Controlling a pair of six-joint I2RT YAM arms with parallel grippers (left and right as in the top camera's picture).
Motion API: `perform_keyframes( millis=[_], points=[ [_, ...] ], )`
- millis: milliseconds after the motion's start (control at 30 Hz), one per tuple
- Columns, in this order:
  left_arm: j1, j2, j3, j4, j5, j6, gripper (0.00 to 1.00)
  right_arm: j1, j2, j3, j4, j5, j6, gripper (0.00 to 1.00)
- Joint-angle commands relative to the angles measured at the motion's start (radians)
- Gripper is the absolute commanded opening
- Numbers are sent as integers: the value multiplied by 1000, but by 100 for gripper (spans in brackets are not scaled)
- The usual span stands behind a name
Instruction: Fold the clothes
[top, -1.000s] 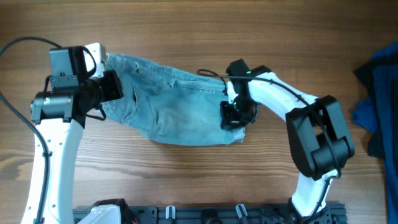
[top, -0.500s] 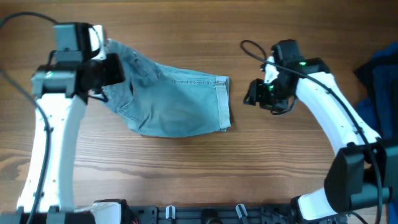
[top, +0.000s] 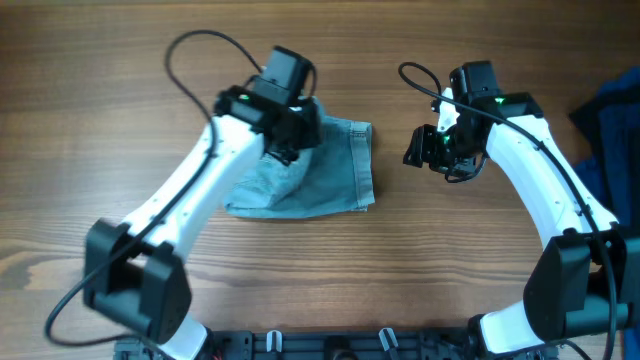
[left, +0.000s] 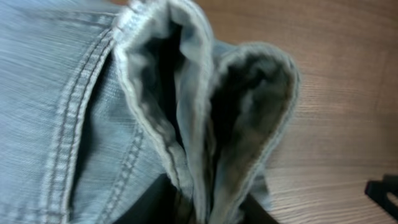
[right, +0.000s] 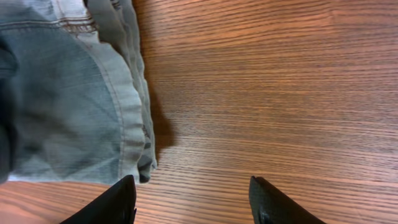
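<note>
Left gripper (top: 290, 138): opening, letting go of the shorts (top: 325, 180). In the left wrist view a doubled, thick-hemmed fold of denim rises from between the dark fingers (left: 152, 202) at the bottom edge, no longer pinched tight.

Right gripper (top: 425, 150): released, jaws wide apart. The right wrist view shows both fingers (right: 118, 202) spread across bare wood, holding nothing. Whether they touch the table (top: 100, 80) cannot be told.

Shorts: light blue denim, lying bunched and partly doubled over at the middle of the table. The cuffed hem faces right, just beside the right gripper but apart from it.

Obstructions: the left arm's wrist lies over the upper left part of the shorts in the overhead view and hides the fold itself.

Surroundings: a dark blue fabric pile (top: 608, 130) at the right edge of the table, well apart from the shorts. A black cable (top: 185, 48) loops above the left arm.

View differences: only the left wrist view shows the doubled fold and its stitched seams. Only the right wrist view shows the layered hem edge and its shadow on the wood. Only the overhead view shows the fabric pile.
</note>
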Motion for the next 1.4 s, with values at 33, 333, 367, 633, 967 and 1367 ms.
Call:
perform_keyframes(
  millis=[33, 333, 367, 633, 967, 1367],
  points=[
    [-76, 129, 23, 90, 68, -113, 55, 0, -9, 16, 1, 39, -21, 60],
    [90, 5, 76, -19, 66, -19, 100, 1, -9, 16, 29, -68, -164, 60],
    [135, -16, 76, -48, 66, 2, 100, 2, -9, 16, 39, -169, -237, 60],
    [346, 27, 23, -232, 114, 151, 84, 174, 30, 13, 258, -452, -208, 41],
    [347, 117, -108, -166, 99, 184, 100, 291, 424, 13, 59, 17, -68, 13],
    [345, 257, -108, -97, 243, 375, 100, 263, 347, 15, 69, 19, -91, 22]
  ],
)
